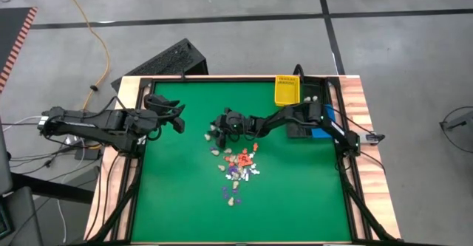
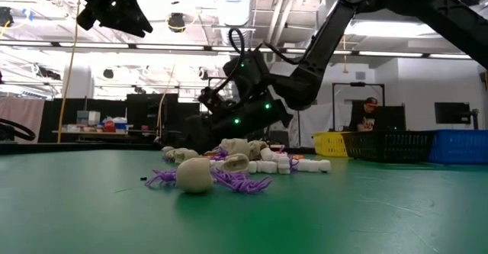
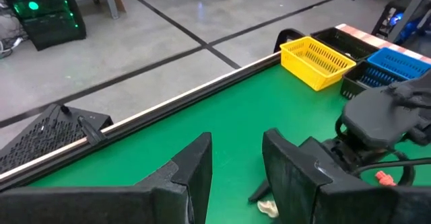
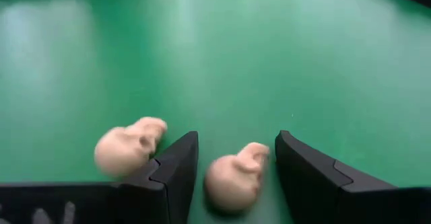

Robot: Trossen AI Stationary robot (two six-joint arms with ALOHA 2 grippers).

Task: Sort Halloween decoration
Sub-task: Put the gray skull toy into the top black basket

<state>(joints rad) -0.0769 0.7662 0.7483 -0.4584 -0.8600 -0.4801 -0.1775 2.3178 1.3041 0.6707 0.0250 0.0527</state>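
The right gripper (image 4: 236, 177) is down at the bench (image 1: 177, 202) surface with its fingers (image 4: 175, 167) parted. A cream-white skull trinket (image 4: 234, 177) lies between them, not yet clamped. A second cream skull (image 4: 128, 145) lies just outside one finger, close enough to be nudged on closure.

The trinket appears to be a small, light, rigid moulded piece with a rounded, smooth crown. It is judged likely to roll or squirt out under an off-centre pinch. Recommended hold: across the widest part of the cranium, fingers square to it, with light closing force.

The remaining Halloween decoration (image 1: 238, 171) lies in a loose scatter at mid-bench, just beside the right gripper: cream, orange-red and purple pieces. The low view shows purple spider-like trinkets (image 2: 229, 179) with thin legs, judged flexible and liable to snag neighbouring pieces.

The yellow bin (image 1: 287, 90) stands at the far edge of the bench, with the blue bin (image 1: 324, 131) near it on the right side, partly hidden under the right arm.

The left gripper (image 1: 176, 118) hangs above the left portion of the bench, well apart from the pile. Its fingers (image 3: 192, 177) are parted and hold nothing.
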